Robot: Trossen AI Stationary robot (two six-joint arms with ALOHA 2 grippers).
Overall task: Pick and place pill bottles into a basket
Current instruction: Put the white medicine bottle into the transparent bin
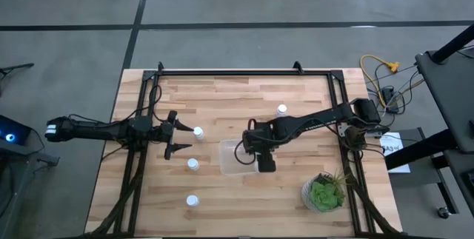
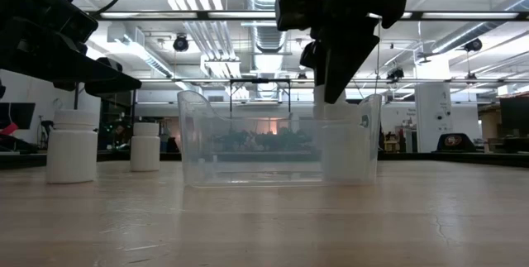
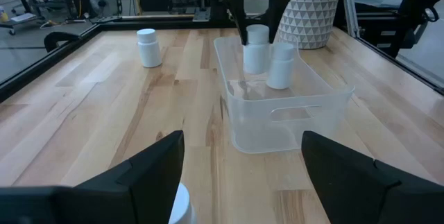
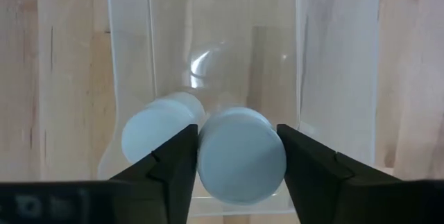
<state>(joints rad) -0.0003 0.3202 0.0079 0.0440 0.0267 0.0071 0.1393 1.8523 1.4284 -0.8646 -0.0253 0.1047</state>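
From overhead, you see the right gripper (image 1: 264, 161) above the basket (image 1: 231, 150) near the table's centre; the left gripper (image 1: 180, 137) sits over bare wood beside a bottle at its fingertips (image 1: 198, 132); three more loose bottles stand apart: one toward the far edge (image 1: 282, 109), one near the basket (image 1: 192, 164), one near the front edge (image 1: 192, 200). The overhead view hides the basket's contents; consult the left wrist view, which shows two bottles inside: the held bottle (image 3: 257, 48) and a free bottle (image 3: 280, 65), both upright with caps upward and long axes vertical. The right wrist view confirms the grip: the right fingers (image 4: 170, 165) press on either side of the held bottle's cap (image 4: 241, 154), with the free bottle just beside it. The left fingers (image 3: 142, 175) stand spread wide, pinching nothing. A potted plant (image 1: 324, 192) stands near the table's front right corner.
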